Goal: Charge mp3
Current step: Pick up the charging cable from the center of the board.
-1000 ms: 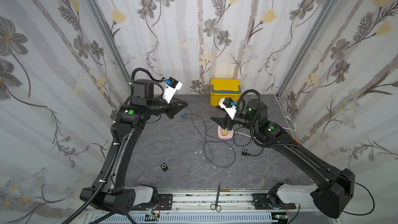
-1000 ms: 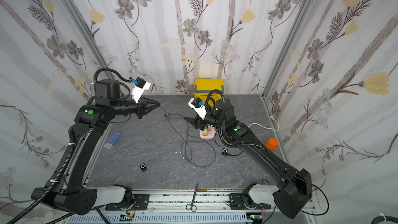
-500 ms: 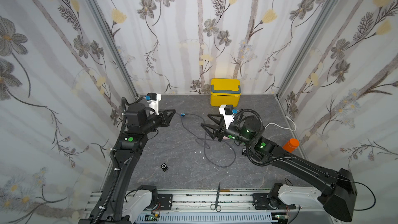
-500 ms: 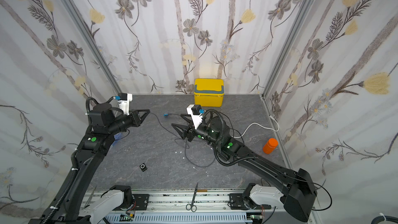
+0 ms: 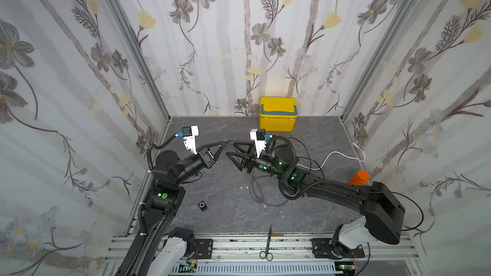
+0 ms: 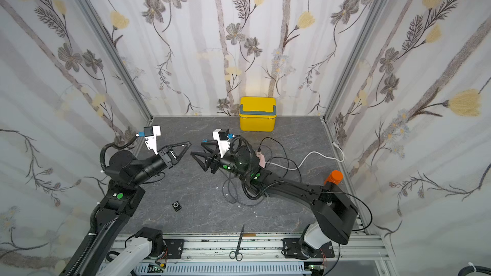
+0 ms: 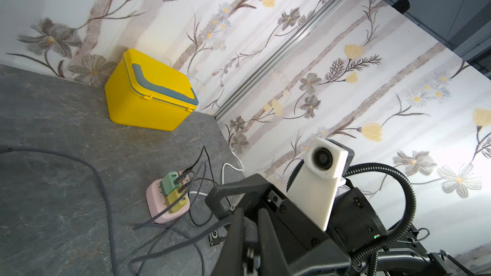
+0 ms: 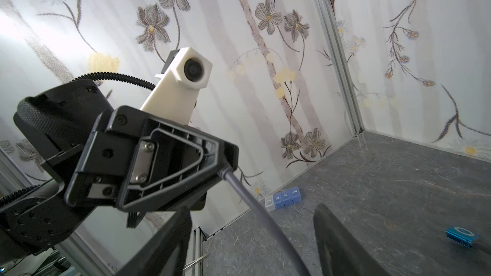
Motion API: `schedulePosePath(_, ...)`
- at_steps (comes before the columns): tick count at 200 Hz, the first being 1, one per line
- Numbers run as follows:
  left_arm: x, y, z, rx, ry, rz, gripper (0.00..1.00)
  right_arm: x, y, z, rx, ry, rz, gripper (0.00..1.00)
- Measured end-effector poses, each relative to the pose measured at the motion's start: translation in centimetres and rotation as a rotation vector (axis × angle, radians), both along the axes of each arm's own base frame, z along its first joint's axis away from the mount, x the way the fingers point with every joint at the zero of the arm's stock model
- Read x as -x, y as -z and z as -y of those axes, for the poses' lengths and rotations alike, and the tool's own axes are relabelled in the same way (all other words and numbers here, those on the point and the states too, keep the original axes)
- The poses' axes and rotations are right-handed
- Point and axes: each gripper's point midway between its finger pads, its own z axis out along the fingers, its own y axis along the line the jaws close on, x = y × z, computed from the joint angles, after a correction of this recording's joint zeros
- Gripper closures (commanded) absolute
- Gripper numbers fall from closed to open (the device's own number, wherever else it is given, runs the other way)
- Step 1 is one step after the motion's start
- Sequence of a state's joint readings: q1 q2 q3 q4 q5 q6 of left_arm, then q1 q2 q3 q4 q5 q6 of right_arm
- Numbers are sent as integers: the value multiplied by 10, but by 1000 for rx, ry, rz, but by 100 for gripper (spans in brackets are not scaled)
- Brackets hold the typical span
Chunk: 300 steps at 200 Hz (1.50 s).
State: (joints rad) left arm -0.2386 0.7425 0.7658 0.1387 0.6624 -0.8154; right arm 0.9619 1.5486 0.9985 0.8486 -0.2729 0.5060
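mp3 (image 8: 461, 236): blue, lies flat on the far surface (image 5: 212, 216), about mid-width; also visible in a top view (image 5: 225, 141). Small metallic body, looks like a clip type. Port not visible.
black mp3 (image 5: 202, 205): near surface, left of centre, well apart from both arms.
third mp3 (image 7: 214, 237): dark, just beside the strip (image 7: 156, 205).
target: can't tell which one is meant; assuming the blue one because it's nearest the jaws.
relation: the blue one sits just far of the gap between the two jaw tips and below both. Long axis too small to read.
left gripper (image 5: 219, 145): points right, jaws closed on the cable (image 8: 255, 208) at its plug end.
right gripper (image 5: 230, 148): points left, jaws wide open, nothing held. Cable runs between them; contact not clear.
nearer arm: about equal. Right is the free one, so taking the cable looks like its job.
next: likely right closes on the cable in the air, then left lets go.
risk: cable between the right jaws could snag.
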Motion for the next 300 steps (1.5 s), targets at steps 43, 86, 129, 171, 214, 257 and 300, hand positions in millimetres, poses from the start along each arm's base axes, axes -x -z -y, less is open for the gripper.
schedulePosePath(43,-1,4,0,59,-37,-4,100,-6,2,-7,-72,-27,-34,27)
schedulePosePath(86,6,-7,-2,82,-46,22,100,-12,-6,7,-141,3,-42,32)
schedulePosePath(129,1,-9,-12,71,-123,37,100,-8,-23,32,-166,77,-46,51)
schedulePosePath(171,-5,-5,-17,71,-165,29,100,4,-15,24,-102,67,-81,67)
schedulePosePath(214,-9,-8,-12,89,-152,36,100,19,7,-1,-41,-25,-118,64)
schedulePosePath(257,-4,-4,-5,102,-121,21,100,19,15,-17,-42,-73,-147,43)
schedulePosePath(300,3,2,-4,125,-108,4,100,2,17,-5,-134,-10,-161,30)
